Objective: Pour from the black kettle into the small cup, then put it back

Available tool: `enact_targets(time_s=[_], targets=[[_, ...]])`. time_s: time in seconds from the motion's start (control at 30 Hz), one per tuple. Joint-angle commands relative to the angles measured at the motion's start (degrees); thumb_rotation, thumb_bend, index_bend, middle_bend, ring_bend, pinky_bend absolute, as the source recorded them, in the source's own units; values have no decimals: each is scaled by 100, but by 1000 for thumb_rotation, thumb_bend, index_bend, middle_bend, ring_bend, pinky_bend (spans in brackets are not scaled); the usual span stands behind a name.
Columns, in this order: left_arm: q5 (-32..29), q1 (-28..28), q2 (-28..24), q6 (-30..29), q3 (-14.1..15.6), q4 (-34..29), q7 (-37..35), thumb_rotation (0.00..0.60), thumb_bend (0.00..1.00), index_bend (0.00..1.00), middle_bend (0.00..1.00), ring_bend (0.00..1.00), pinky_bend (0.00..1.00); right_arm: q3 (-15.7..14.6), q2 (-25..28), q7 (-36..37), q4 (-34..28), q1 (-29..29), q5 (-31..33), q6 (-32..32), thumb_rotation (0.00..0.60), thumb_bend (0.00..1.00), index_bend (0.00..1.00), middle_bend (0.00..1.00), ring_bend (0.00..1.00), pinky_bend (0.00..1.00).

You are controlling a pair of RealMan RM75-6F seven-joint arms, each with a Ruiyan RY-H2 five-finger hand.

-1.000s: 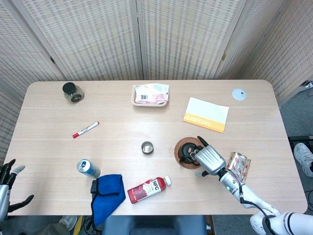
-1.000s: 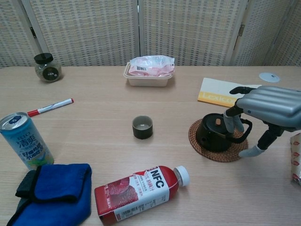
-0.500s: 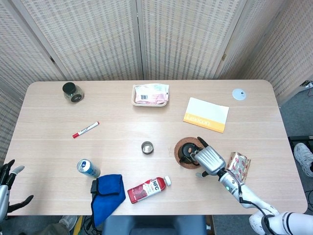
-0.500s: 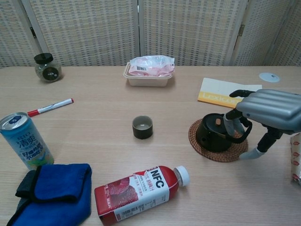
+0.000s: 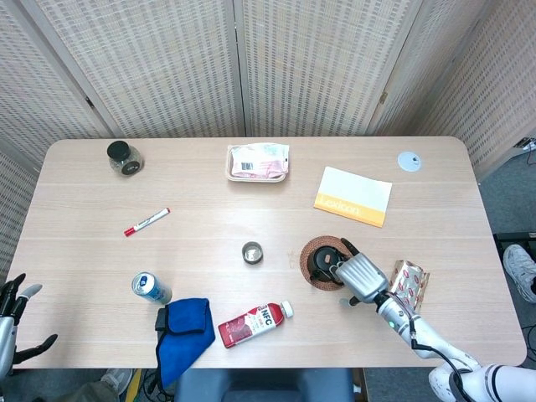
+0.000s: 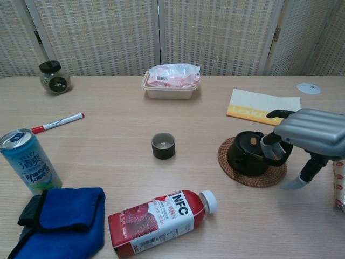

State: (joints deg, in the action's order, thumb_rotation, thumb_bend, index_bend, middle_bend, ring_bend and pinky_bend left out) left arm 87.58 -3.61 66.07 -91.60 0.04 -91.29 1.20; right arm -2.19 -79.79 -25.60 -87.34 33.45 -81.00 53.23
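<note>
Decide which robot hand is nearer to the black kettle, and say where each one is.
The right robot hand: its fingers reach the black kettle at the handle. The left robot hand is off the table's near-left corner, far away.

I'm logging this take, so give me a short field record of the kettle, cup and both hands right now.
kettle: small black kettle sits on round woven coaster
cup: small dark cup stands apart, left of kettle
right hand: right hand at kettle's handle, fingers hooked through it
left hand: left hand off table's corner, fingers apart, holding nothing
</note>
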Motion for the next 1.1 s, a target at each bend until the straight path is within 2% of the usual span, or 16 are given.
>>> enact_targets(time_s=[0.03,0.47,0.63,0.7,0.77,1.1], targets=[[-2,-3,1,-2,1,1,-1,600,56,176,23,30,0,-21,-8,-27,8,0,-1,-21,436,0,479,542,452,0],[-36,6,25,47,-2,43,-34,600,56,176,23,30,0,-108,-19,-157,52,-58,20,-46,445,0,492,555,452,0],[-46,7,30,48,-10,65,-49,600,56,176,23,30,0,-112,-66,-89,130,-105,-1,13,529,0,525,581,481,0],[-50,5,28,44,-13,67,-49,600,56,176,23,30,0,-110,-91,-45,184,-120,-27,42,580,0,546,599,498,0],[-56,3,25,42,-15,68,-50,600,56,176,23,30,0,-102,-119,-1,232,-126,-40,50,600,0,573,622,522,0],[-69,-19,16,9,-21,44,-18,600,56,176,23,30,0,27,-229,374,349,-43,-31,-62,600,0,748,781,700,0]])
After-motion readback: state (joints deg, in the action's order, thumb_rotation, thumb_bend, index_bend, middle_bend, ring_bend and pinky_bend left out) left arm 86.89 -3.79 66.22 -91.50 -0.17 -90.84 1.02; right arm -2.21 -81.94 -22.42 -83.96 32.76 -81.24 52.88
